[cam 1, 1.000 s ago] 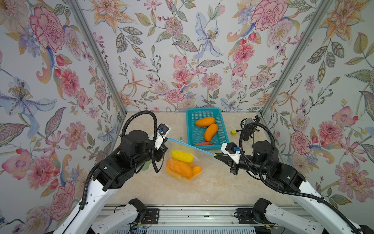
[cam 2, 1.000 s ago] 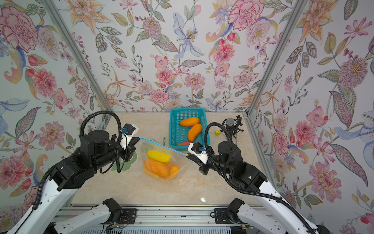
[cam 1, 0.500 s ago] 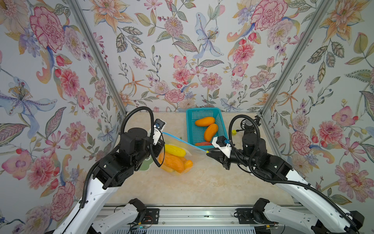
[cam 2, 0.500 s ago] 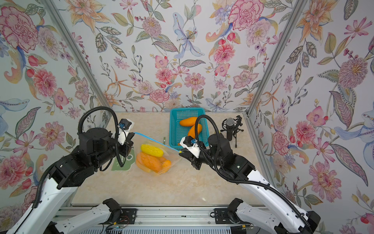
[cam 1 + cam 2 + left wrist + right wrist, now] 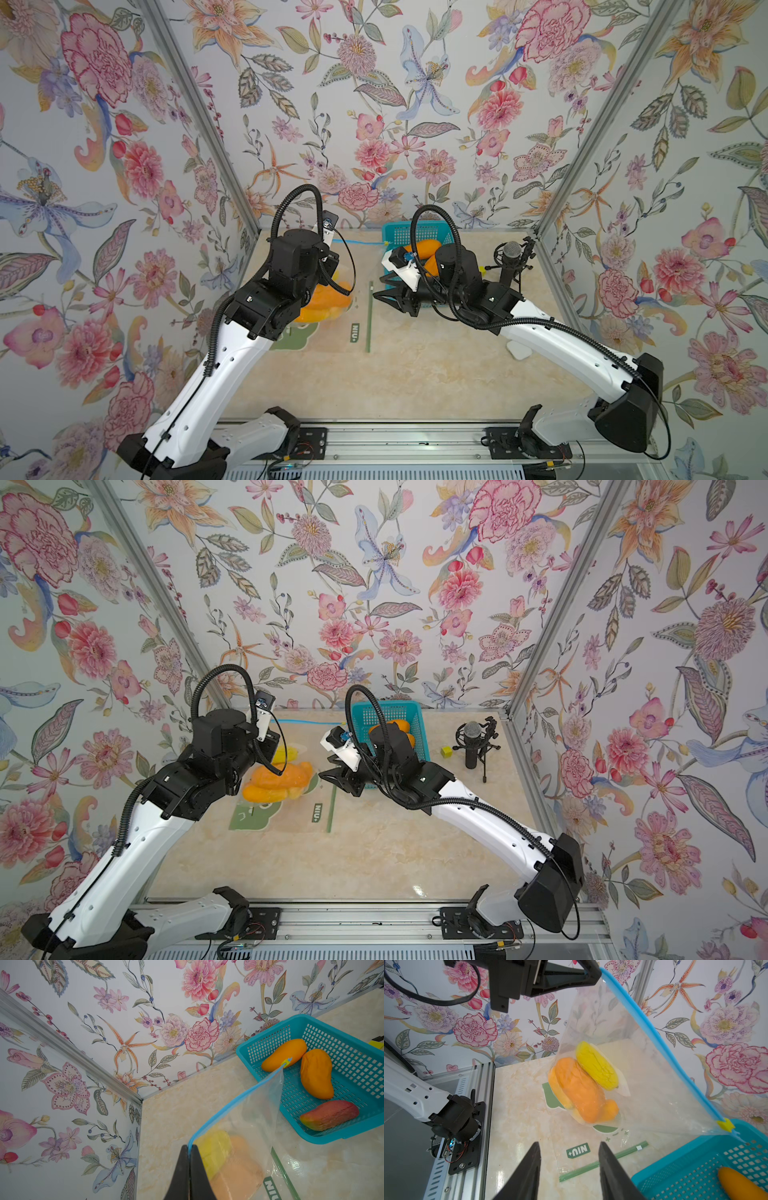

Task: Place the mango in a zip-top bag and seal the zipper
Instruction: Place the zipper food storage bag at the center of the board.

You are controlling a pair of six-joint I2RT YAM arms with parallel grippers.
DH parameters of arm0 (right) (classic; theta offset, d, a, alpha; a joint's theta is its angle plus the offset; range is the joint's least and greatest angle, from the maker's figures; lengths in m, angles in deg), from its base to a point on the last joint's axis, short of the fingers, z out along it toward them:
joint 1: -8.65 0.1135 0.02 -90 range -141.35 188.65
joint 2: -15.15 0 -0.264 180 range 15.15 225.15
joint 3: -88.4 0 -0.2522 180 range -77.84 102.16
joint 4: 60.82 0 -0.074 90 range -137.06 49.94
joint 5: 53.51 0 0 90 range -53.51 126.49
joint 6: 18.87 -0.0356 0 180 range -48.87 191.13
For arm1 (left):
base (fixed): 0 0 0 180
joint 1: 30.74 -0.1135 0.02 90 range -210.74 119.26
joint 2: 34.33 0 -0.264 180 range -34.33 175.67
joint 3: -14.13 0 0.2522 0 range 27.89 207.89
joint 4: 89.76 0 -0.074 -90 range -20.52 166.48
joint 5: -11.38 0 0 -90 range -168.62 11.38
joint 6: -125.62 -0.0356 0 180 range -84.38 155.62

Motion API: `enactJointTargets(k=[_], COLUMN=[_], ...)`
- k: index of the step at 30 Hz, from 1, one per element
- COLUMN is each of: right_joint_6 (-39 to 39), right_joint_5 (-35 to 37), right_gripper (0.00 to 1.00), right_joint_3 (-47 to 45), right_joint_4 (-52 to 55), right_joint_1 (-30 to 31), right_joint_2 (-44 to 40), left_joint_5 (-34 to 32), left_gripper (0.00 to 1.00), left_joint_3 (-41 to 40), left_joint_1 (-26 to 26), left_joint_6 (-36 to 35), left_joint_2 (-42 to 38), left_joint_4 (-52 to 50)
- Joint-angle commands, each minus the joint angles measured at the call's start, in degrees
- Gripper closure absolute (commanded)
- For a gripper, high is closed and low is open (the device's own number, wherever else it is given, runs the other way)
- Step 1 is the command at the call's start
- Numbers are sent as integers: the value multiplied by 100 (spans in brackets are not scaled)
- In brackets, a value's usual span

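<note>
Right gripper [image 5: 569, 1146] has let go since a second ago: its jaws stand apart with nothing between them, backed off from the slider end. Both arms have swung toward the back wall.

Left gripper [image 5: 189, 1147] stays clamped on one end of the blue zipper track [image 5: 654, 1030]. The zip-top bag [image 5: 643, 1059] hangs from that end, and its far corner reaches the basket [image 5: 695, 1167] rim.

Progress, my read:
- Loading is done: orange mango [image 5: 579, 1088] and yellow mango [image 5: 596, 1066] sit low in the bag, above the table [image 5: 519, 1105].
- Track shows as one unbroken band, with the yellow slider [image 5: 725, 1125] parked at the far end, so it looks sealed.
- Left to do: the left arm's release, maybe a seal check.

Materials:
- Bag is thin clear film, glossy and limp.
- Track is a flat plastic strip and the slider a small hard clip.
- Fruit is elongated and kidney-shaped. The orange one is smooth, the yellow one creased.
- Basket is rigid teal lattice.
- Table is a polished marble pattern.
- Spare bag [image 5: 602, 1161] with a green strip lies flat underneath.
</note>
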State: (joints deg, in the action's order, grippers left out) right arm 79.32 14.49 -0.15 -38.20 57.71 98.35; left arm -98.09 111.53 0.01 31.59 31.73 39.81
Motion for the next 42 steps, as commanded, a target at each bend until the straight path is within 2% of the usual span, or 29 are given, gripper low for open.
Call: enactJointTargets(k=[1,7,10,12,18,23,31,32,35,40,42], right_joint_6=[-115,94,158,262,380,545,474,383,432,351,237], right_joint_5=[172,-156,-133,-143,-1145,-1725,-2463,-2554,-2546,-2292,-2228], right_gripper=[50,44,41,35,26,23,27,28,41,100,100], right_joint_3=[369,983,1238,1354,1688,2005,2422,2488,2686,2868,2964], right_joint_4=[-790,-967,-949,-908,-601,-66,609,674,1006,1168,1180], right_joint_1=[-50,-453,-650,-758,-1154,-1101,-754,-717,-560,-397,-364], right_joint_2=[174,563,605,573,627,970,1364,1435,1599,1792,1884], left_joint_5=[338,878,907,863,1208,1690,1614,1575,1503,1303,1143], left_gripper=[100,100,100,100,100,100,100,100,100,100,100], left_joint_3=[408,375,355,318,164,113,11,-13,-61,-230,-283], left_joint_1=[-25,-31,-30,-32,-28,-28,-31,-33,-31,-32,-33], left_joint_6=[-334,-478,-481,-525,-592,-699,-687,-684,-669,-621,-568], left_joint_2=[-87,-253,-313,-313,-456,-677,-744,-744,-717,-711,-707], left_joint_4=[409,317,312,326,574,718,613,623,622,711,717])
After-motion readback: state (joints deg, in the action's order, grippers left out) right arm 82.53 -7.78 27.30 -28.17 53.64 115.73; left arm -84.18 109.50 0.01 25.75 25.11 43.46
